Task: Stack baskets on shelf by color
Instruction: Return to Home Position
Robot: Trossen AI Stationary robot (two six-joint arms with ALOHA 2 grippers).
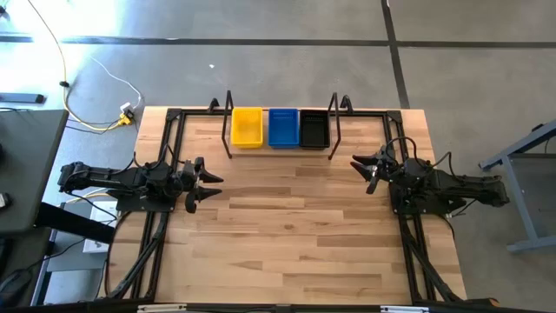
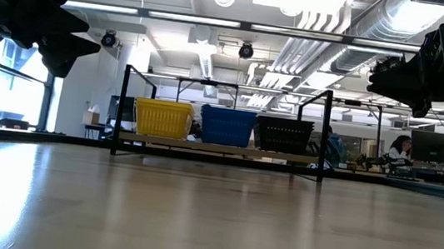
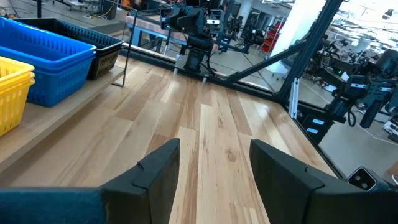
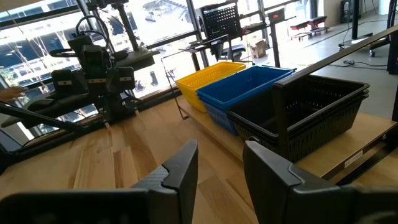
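Observation:
On the shelf (image 1: 280,149) at the table's far middle stand a yellow basket stack (image 1: 247,127), a blue stack (image 1: 283,127) and a black stack (image 1: 314,129), side by side from left to right. They also show in the low view: yellow (image 2: 162,119), blue (image 2: 227,127), black (image 2: 284,135). My left gripper (image 1: 211,184) is open and empty at the left, held above the table. My right gripper (image 1: 363,169) is open and empty at the right, near the shelf's right end.
A black tube frame (image 1: 165,217) runs along the table's left and right sides and behind the shelf. Bare wooden table top (image 1: 287,235) lies between the arms and toward the near edge. A person sits in the room far behind (image 2: 399,149).

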